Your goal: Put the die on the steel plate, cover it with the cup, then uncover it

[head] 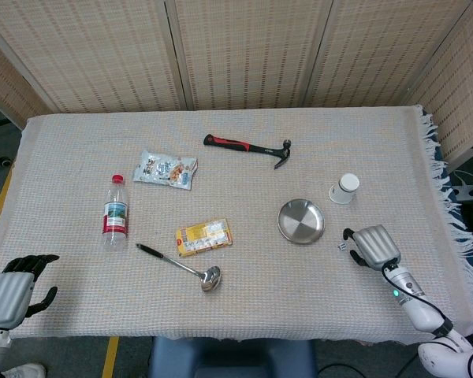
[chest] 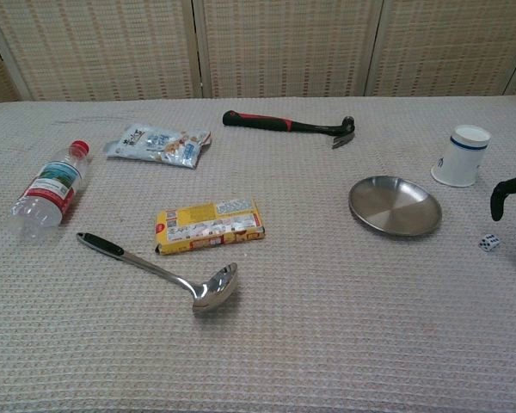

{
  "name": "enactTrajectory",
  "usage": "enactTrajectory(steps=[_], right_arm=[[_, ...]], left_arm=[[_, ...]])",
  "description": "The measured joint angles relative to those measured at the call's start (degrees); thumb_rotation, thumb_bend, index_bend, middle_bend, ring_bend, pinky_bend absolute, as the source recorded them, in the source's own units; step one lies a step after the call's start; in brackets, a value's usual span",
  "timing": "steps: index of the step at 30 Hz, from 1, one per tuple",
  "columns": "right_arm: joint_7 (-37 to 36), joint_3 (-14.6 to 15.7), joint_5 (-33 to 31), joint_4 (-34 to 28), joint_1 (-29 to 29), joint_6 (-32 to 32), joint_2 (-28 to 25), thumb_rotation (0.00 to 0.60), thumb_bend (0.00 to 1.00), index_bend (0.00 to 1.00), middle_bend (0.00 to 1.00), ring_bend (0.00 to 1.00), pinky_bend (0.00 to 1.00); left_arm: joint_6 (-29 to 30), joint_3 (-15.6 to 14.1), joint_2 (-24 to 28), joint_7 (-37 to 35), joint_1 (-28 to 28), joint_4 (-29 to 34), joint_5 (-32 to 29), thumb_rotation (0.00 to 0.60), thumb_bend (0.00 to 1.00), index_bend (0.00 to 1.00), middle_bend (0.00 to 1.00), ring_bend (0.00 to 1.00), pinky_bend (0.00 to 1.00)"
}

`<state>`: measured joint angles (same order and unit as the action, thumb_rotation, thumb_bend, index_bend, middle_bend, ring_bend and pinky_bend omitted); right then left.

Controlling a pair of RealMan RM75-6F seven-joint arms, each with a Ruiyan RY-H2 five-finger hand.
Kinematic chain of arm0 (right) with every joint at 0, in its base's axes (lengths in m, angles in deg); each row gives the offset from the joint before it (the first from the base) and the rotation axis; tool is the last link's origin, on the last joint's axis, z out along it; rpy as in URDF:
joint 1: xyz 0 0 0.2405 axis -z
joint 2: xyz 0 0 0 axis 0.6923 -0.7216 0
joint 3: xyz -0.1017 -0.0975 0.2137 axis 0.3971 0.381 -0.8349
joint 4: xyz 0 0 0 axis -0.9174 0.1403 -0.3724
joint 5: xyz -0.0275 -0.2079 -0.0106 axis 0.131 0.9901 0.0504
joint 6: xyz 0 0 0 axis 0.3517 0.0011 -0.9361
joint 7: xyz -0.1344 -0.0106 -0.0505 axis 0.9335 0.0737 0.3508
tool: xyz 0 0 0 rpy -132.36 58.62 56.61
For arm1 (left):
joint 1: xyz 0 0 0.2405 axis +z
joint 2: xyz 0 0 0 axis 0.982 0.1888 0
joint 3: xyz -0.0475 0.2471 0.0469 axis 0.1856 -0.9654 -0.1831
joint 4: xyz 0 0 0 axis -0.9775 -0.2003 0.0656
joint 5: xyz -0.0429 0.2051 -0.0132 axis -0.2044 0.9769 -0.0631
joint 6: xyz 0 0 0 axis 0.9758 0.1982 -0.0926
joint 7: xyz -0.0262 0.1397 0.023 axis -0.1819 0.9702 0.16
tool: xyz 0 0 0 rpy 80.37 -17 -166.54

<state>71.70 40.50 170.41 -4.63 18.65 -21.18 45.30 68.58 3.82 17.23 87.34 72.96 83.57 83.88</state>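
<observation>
Head view: my right hand [head: 372, 246], lower right, fingers curled apart just beside the die [head: 341, 246], holding nothing. Die lies right of the steel plate [head: 301, 221]. Cup [head: 344, 189] upturned above. Left hand [head: 12, 289], lower left, fingers spread.

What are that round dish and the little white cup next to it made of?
The dish looks like polished steel: silvery grey, with a smooth sheen and soft reflections. The cup, standing upside down, looks like matte white paper or thin plastic with a dark band; the pictures can't settle which.
</observation>
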Motion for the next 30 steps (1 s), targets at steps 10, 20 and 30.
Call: enactTrajectory(steps=[10, 20, 30], right_arm=[[-1.0, 0.6, -1.3, 3.1, -0.5, -2.1, 2.0, 0.600, 0.32, 0.39, 0.91, 0.78, 0.97], [-2.5, 0.8, -1.5, 5.5, -0.9, -3.0, 3.7, 0.600, 0.32, 0.40, 0.91, 0.78, 0.97], [-4.4, 1.1, -0.9, 7.9, -1.3, -3.1, 5.3, 0.600, 0.32, 0.41, 0.91, 0.78, 0.97]], left_arm=[[0.0, 0.0, 0.0, 0.0, 0.0, 0.0, 0.0, 0.600, 0.34, 0.25, 0.29, 0.23, 0.26], [0.1, 0.0, 0.1, -0.1, 0.0, 0.1, 0.1, 0.600, 0.34, 0.25, 0.29, 0.23, 0.26], [0.1, 0.0, 0.1, -0.1, 0.1, 0.2, 0.2, 0.600, 0.34, 0.26, 0.29, 0.23, 0.26]])
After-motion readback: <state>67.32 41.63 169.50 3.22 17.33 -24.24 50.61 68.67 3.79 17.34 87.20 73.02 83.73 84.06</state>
